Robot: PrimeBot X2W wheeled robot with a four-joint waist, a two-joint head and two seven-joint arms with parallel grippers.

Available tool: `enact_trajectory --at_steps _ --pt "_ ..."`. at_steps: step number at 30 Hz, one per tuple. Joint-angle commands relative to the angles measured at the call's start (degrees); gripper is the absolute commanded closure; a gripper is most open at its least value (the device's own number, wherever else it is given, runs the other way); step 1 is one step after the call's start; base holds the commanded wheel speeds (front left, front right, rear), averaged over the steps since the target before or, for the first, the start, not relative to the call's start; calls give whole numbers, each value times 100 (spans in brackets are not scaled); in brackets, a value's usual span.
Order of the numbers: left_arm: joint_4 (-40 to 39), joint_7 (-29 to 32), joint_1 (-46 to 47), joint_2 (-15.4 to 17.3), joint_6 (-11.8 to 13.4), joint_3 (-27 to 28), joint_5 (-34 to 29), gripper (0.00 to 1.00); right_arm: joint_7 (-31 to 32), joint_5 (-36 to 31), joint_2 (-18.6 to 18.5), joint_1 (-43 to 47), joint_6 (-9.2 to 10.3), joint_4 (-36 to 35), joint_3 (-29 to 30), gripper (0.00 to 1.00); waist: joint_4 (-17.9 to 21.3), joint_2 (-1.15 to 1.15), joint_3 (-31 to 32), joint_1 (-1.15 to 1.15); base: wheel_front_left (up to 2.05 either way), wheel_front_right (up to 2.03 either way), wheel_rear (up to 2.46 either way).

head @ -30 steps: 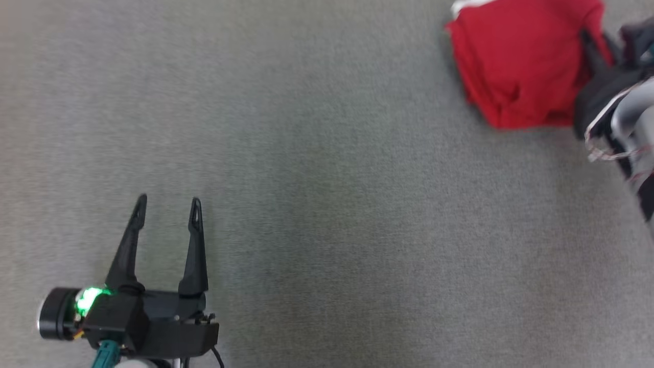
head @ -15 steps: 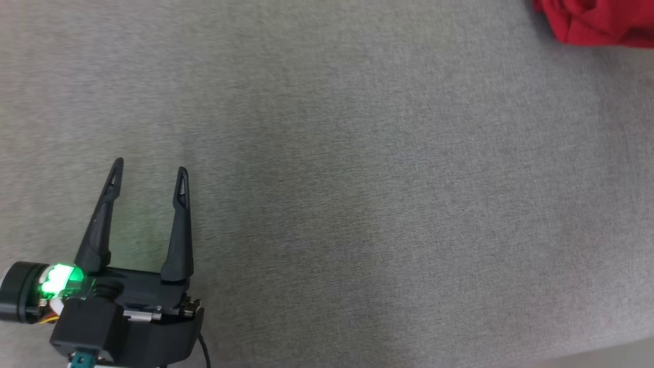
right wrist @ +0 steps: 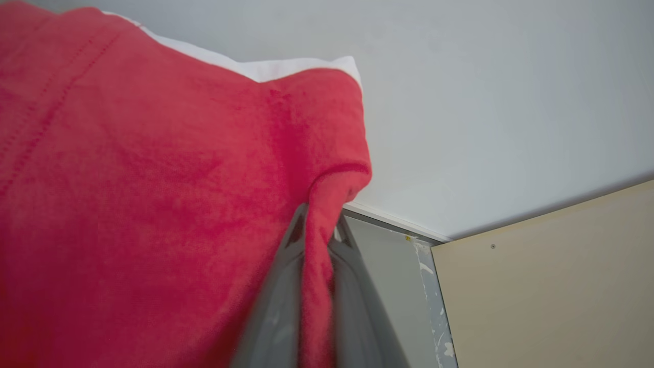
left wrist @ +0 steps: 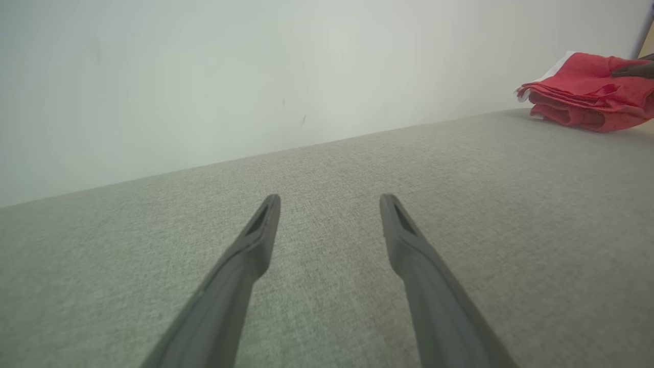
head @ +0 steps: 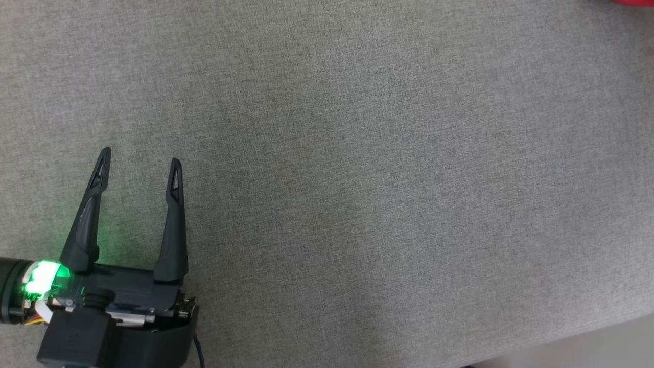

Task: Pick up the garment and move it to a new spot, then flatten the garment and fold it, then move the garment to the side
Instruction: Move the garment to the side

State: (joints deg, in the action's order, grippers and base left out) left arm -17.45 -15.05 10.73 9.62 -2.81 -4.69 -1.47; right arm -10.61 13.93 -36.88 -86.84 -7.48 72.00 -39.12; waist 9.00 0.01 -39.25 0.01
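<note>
The garment [right wrist: 153,204] is red cloth with a white edge, and a fold of it is pinched between the two fingers of my right gripper [right wrist: 319,225], which is shut on it. In the left wrist view the garment [left wrist: 587,92] lies as a folded red bundle at the far right of the grey surface, with a dark fingertip [left wrist: 633,70] resting on its top. A red sliver of the garment [head: 631,2] touches the head view's top right corner. My left gripper [head: 139,163] stands open at the lower left with nothing between its fingers [left wrist: 255,240], far from the cloth.
A grey fabric surface [head: 357,179] spreads across the head view, its front edge running along the lower right. A pale wall [left wrist: 255,76] rises behind the surface. A beige panel [right wrist: 552,286] stands beside the garment in the right wrist view.
The head view has swung away, so the garment and right arm slid out toward the top right. The left gripper stays open and shifted slightly up and to the left in the picture.
</note>
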Motion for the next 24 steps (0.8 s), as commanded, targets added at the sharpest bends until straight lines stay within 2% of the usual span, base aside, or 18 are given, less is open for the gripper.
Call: enact_trajectory --at_steps 1,2,3,4,5,11,17,21,24 --pt "-22 -19 48 44 46 -8 5 0 -33 -29 17 -65 -5 32 -16 69 -20 -1 -2 -1 0 0 0" --pt "-28 -19 44 51 67 -16 13 0 -56 -48 10 -93 -5 35 -27 48 -30 -1 -3 -1 0 0 0" --pt "-29 -19 38 61 75 -24 23 0 -73 -62 1 -124 -5 40 -30 15 -38 -1 -2 -1 0 0 0" --pt "-29 -19 38 61 75 -24 23 0 -73 -62 1 -124 -5 40 -30 15 -38 -1 -2 -1 0 0 0" --pt "-25 -19 31 70 88 -24 34 0 -80 -102 -15 -154 -5 51 -17 0 -45 -1 -2 -1 0 0 0" --pt "44 -19 4 77 182 -48 86 0 -176 -317 17 -257 -5 118 140 0 -74 -1 41 -1 0 0 0" --pt "267 -19 -77 -23 239 -58 224 0 -372 -492 138 -78 -5 123 402 0 -132 -1 416 -1 0 0 0" --pt "517 -19 -253 -155 271 98 364 0 -456 -549 249 185 -5 -202 570 0 -197 -1 824 -1 0 0 0" --pt "694 -19 -428 -246 278 225 430 0 -459 -455 310 584 -5 -851 848 0 -227 -1 1150 -1 0 0 0"
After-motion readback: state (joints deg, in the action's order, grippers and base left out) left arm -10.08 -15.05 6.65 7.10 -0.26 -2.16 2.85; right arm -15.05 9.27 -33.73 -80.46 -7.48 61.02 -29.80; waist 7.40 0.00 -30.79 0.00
